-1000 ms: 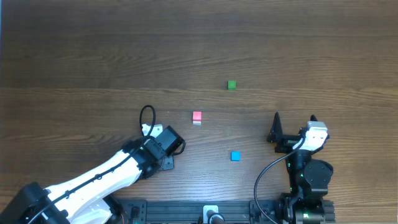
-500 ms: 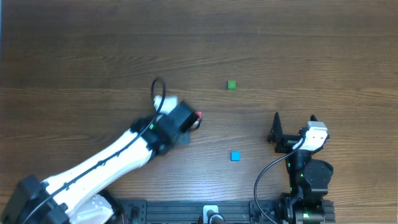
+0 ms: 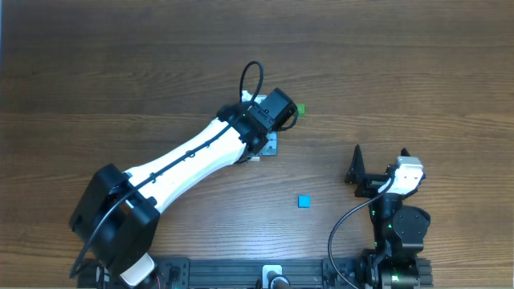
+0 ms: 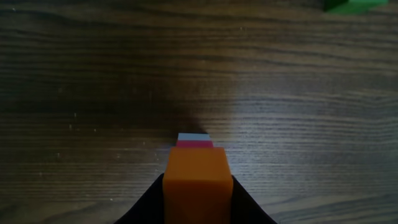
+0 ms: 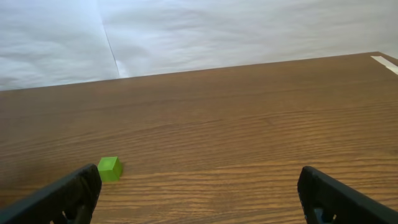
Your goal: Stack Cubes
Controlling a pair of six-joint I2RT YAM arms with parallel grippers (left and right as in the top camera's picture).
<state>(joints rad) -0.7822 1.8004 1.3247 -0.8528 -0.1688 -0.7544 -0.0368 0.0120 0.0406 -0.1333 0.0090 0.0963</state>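
The left jaws' orange cube (image 4: 197,180) hides most of the pink cube (image 4: 194,144).

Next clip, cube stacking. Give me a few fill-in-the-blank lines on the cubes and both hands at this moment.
The gripped cube in the left hand is ___.
The right hand has its fingers ___.
The lone cube nearest the arm bases is ___.
The far cube ahead of the right hand is ___.
Missing words: orange; open; blue; green.
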